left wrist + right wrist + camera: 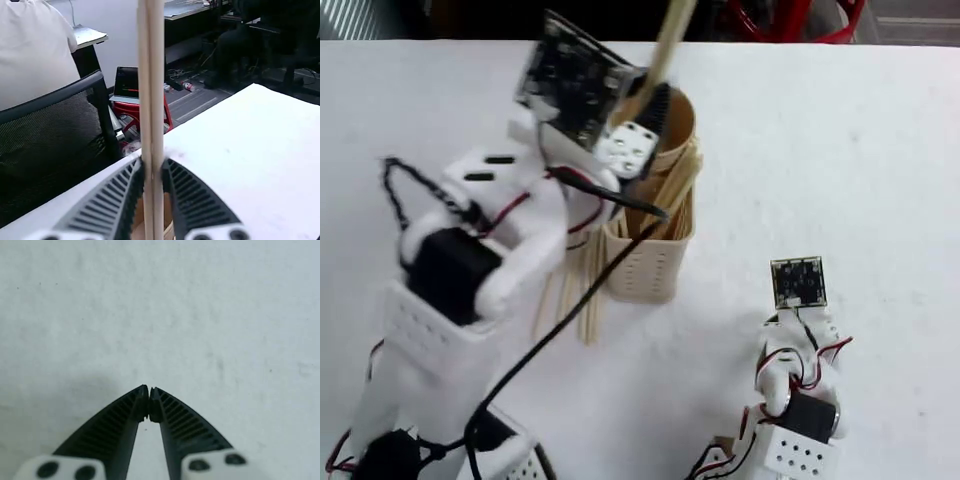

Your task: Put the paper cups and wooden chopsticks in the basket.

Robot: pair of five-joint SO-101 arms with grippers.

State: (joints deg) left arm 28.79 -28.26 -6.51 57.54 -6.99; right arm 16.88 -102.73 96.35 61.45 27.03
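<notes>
My left gripper (152,170) is shut on a pair of wooden chopsticks (151,90) that stand nearly upright between its fingers. In the high view that gripper (645,100) hangs over the cream basket (645,262), with the held chopsticks (665,50) sticking up past the table's far edge. A brown paper cup (678,122) sits in the basket, and several more chopsticks (682,180) lean inside it. Other chopsticks (582,290) lie on the table against the basket's left side. My right gripper (149,402) is shut on nothing, low over bare white table.
The right arm (798,380) rests at the front right of the white table (840,150). The left arm's black cable (570,315) crosses in front of the basket. Beyond the far edge stand a black mesh chair (55,135) and a red frame (140,112).
</notes>
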